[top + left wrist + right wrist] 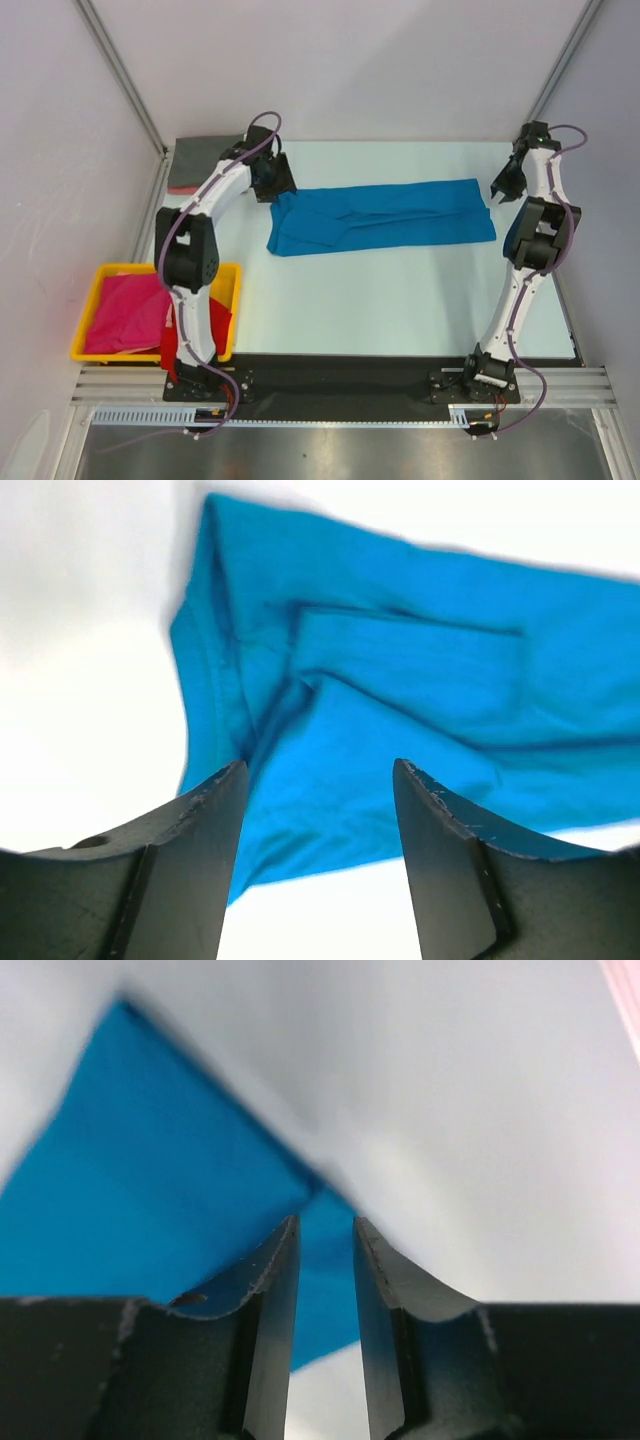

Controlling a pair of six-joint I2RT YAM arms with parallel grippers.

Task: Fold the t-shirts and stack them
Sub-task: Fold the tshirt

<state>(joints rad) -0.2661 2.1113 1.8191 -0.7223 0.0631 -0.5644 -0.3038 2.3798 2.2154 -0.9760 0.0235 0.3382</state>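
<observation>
Top view: we saw blue t-shirt (385, 215) spread as long strip on table (400, 300), left claw (275, 185) at its left end, right claw (500, 185) at its right end.
Left wrist: left claw (320, 770) stood part open above blue t-shirt (420, 680).
Right wrist: right claw (326, 1225) kept narrow gap, blue t-shirt (150, 1180) corner beyond.

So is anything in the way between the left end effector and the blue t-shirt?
No, nothing visible is in the way. The left end effector hangs open right over one end of the bright blue t-shirt, with only air between them.
</observation>
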